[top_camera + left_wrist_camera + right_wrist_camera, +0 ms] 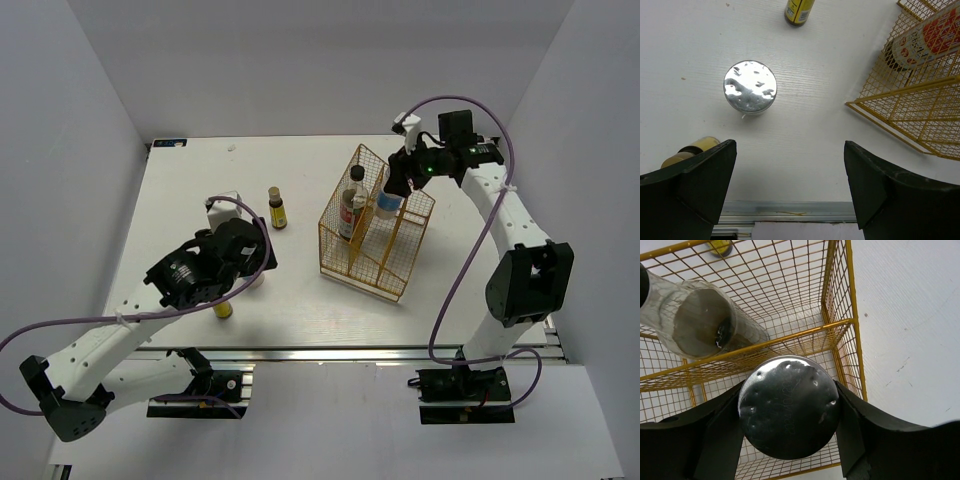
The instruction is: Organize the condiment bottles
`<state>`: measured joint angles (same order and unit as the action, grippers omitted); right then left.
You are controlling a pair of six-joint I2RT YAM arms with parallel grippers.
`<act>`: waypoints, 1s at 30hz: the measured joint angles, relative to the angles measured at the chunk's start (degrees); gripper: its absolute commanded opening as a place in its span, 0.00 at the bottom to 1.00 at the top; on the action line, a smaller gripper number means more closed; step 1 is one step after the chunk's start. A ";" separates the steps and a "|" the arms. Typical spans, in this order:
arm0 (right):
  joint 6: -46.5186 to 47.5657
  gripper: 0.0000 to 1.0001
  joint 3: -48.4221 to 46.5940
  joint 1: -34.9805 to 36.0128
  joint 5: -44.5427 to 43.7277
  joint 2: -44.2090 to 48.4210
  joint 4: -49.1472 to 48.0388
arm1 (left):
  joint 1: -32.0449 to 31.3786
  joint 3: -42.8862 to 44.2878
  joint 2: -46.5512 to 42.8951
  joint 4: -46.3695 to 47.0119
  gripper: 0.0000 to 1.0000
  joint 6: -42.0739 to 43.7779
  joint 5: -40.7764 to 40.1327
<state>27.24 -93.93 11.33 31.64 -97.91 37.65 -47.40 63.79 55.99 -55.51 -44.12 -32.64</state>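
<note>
My right gripper (788, 410) is shut on a white cylinder bottle by its silver lid (788, 407) and holds it in the right rear part of the gold wire basket (840, 290). In the top view the gripper (396, 186) holds this blue-labelled bottle (388, 205). The tall clear bottle with the red label (352, 205) leans in the compartment beside it. My left gripper (790, 185) is open and empty, with the second silver-lidded cylinder (750, 86) standing ahead of it. One amber bottle (277, 208) stands left of the basket. The other (690, 151) is by my left finger.
The basket (375, 225) stands mid-table, its near corner (920, 100) to the right of my left gripper. The table's metal front rail (785, 207) runs just below the left fingers. White walls enclose the table on three sides.
</note>
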 measured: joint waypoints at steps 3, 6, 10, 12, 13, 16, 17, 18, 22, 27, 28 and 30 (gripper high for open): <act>0.24 0.50 0.07 0.07 -0.44 -0.52 -0.02 | 0.00 -0.55 0.33 0.37 0.98 0.13 0.15; 0.39 0.52 0.26 0.09 -0.74 -1.05 -0.13 | 0.00 -0.74 0.72 0.72 0.98 0.13 0.26; 0.68 0.54 2.08 0.48 -1.73 -1.09 -0.55 | 0.00 -0.83 0.92 0.87 0.98 0.15 0.28; 0.85 0.55 3.19 0.83 -2.01 -1.16 -1.09 | 0.00 -0.85 0.92 1.09 0.98 0.15 0.28; 0.96 0.56 3.93 1.11 -2.38 -1.16 -1.55 | 0.00 -0.85 0.92 1.18 0.98 0.17 0.26; 1.44 0.64 5.79 1.97 -3.45 -1.16 -2.08 | 0.00 -0.87 0.92 1.36 0.98 0.17 0.26; 1.55 0.66 6.43 2.25 -3.82 -1.16 -2.23 | 0.00 -0.85 0.92 1.42 0.98 0.17 0.26; 1.68 0.68 6.95 2.58 -4.24 -1.16 -2.27 | 0.00 -0.85 0.92 1.51 0.98 0.17 0.26; 1.75 0.79 8.46 3.37 -4.92 -1.16 -3.34 | 0.00 -0.87 0.94 1.53 0.98 0.17 0.26; 2.16 0.89 8.46 3.41 -5.22 -1.16 -5.25 | 0.00 -0.98 0.92 1.55 0.98 0.17 0.26; 2.19 0.89 8.46 3.41 -5.25 -1.16 -5.33 | 0.00 -1.16 0.92 1.55 0.98 0.17 0.26; 2.21 0.89 8.44 3.43 -5.33 -1.14 -5.46 | 0.00 -1.60 0.94 1.51 0.98 0.20 0.33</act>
<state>29.45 -85.49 14.76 26.30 -99.04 32.18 -47.40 62.19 56.93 -54.00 -43.92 -32.32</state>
